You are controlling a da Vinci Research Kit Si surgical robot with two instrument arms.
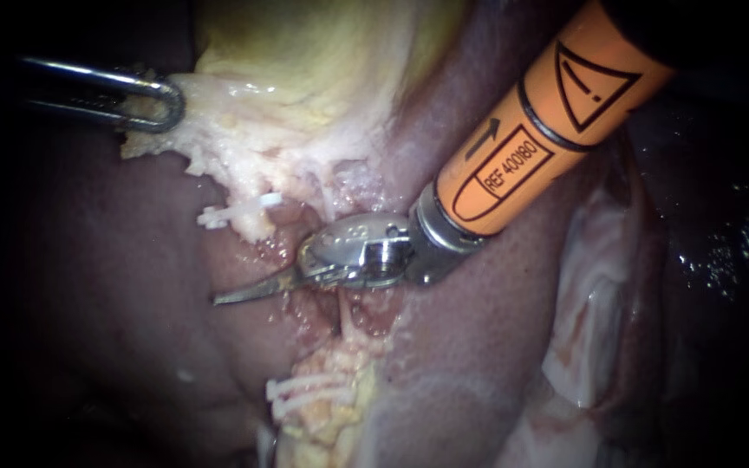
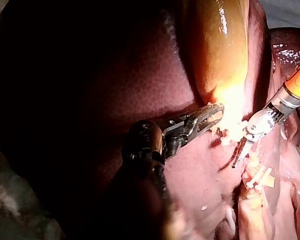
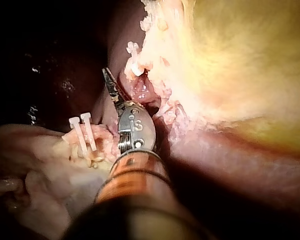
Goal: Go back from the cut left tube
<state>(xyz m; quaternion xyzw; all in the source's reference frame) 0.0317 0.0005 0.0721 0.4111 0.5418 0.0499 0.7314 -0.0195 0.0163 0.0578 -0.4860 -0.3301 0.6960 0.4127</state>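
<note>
My right instrument [image 1: 229,296] comes in on an orange shaft from the upper right. Its thin curved blades lie together and hold nothing, pointing left over the liver just past the gap in the cut tube. One white clip [image 1: 237,213] sits on the upper stump under the gallbladder [image 1: 305,78]. Two more white clips [image 1: 303,390] sit on the lower stump. In the right wrist view the blades [image 3: 109,82] lie between the clipped stumps [image 3: 82,131]. My left instrument [image 1: 159,104] is at the upper left, its jaws shut on the gallbladder's pale edge [image 2: 210,116].
Dark red liver [image 1: 132,286] spreads around and below the blades. A thin pale strand [image 1: 344,316] runs under my right instrument's wrist towards the lower clips. Pale fatty tissue [image 1: 591,303] lies to the right of the shaft.
</note>
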